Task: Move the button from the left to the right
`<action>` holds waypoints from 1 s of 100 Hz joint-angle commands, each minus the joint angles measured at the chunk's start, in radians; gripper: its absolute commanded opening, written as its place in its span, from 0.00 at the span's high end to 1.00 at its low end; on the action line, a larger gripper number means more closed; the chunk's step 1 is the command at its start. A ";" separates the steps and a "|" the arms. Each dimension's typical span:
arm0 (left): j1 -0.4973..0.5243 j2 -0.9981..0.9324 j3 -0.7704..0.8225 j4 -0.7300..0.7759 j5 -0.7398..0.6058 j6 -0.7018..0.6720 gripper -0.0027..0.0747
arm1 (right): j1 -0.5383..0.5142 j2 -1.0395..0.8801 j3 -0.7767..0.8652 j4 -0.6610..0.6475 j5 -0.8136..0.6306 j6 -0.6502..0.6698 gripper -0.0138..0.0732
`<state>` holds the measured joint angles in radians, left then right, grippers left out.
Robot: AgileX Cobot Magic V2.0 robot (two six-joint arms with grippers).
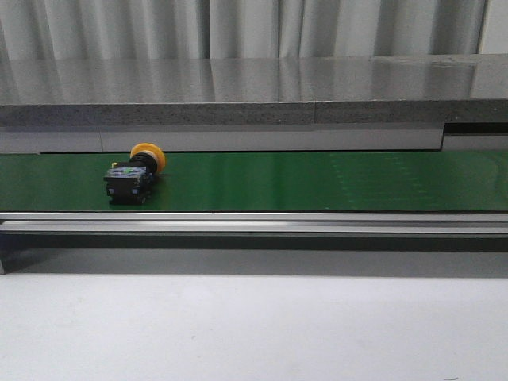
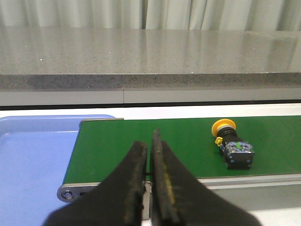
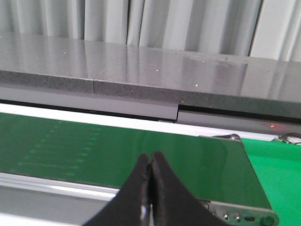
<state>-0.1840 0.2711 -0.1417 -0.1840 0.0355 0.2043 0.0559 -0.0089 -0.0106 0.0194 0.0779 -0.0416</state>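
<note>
Bare white tabletop [image 1: 254, 325] nearest the front camera, then a metal rail [image 1: 254, 224] along the near edge of the green conveyor belt [image 1: 317, 181]. On the belt's left part, the button [image 1: 133, 175] — lying on its side, yellow-orange cap toward the back, black boxy body toward the front. Behind the belt, a grey stone ledge [image 1: 254, 91] and pale curtains [image 1: 254, 28].

Left gripper [image 2: 149, 141] seen only from its wrist camera: black fingers pressed nearly together, holding nothing, poised over the belt's left end near the rail, well apart from the button [image 2: 233, 146], which lies off to one side. Blue tray [image 2: 33, 155] just beside that end of the belt.

Right gripper [image 3: 150, 162] likewise closed and empty, tips touching, above the belt's right end [image 3: 225, 174]; no button in that view.

Likely step: reach and pick not yet begun, task barely started.

Risks from here — closed fingers brought down on the button would knock it instead of grasping it, so opening first looks necessary. Round cap and sideways pose invite rolling or pivoting if pinched off-centre; gripping the boxy body seems safer. Belt motion cannot be told, but a moving belt would shift the target mid-reach. Rail close to the fingers — a low approach could clip it.
</note>
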 commanded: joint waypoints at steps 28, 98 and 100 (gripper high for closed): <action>-0.008 0.006 -0.028 -0.007 -0.080 0.000 0.96 | -0.004 0.253 -0.390 0.080 0.299 -0.001 0.98; -0.008 0.006 -0.028 -0.007 -0.080 0.000 0.96 | -0.004 0.832 -0.758 0.087 0.505 -0.001 0.89; -0.008 0.006 -0.028 -0.007 -0.080 0.000 0.96 | -0.004 0.836 -0.758 0.087 0.509 -0.001 0.87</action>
<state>-0.1840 0.2711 -0.1417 -0.1840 0.0355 0.2043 0.0559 0.8129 -0.7317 0.1003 0.6285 -0.0416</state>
